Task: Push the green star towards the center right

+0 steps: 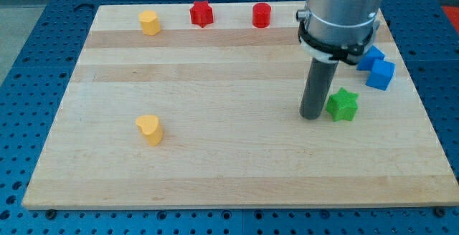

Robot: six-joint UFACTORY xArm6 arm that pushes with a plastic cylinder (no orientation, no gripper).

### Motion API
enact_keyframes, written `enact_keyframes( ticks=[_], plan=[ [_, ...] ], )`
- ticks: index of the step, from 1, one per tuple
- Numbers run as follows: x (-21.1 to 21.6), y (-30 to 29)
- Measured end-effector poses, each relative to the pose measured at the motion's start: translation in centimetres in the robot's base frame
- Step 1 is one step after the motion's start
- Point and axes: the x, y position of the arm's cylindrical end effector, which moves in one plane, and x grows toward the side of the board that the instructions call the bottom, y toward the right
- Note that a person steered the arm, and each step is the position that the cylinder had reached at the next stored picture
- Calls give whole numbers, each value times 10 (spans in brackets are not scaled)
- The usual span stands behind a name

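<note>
Green star: table's right-centre. My tip: just left of it, near touching. Jaws: none fitted, state not applicable. Risk: an off-centre push spins the star upward into the blue blocks.

My tip rests just left of the green star, two blue blocks up-right.

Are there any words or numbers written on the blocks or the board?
None: no words, numbers or signs can be read anywhere.
The green star, the two blue blocks, the red blocks and the yellow blocks are plain.
The wooden board and my tip carry no label.
</note>
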Motion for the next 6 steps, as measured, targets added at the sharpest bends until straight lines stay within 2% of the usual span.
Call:
enact_keyframes(
  ticks=[1, 3, 6],
  plan=[
    [-13, 8],
    [20, -13],
    [13, 22]
  ],
)
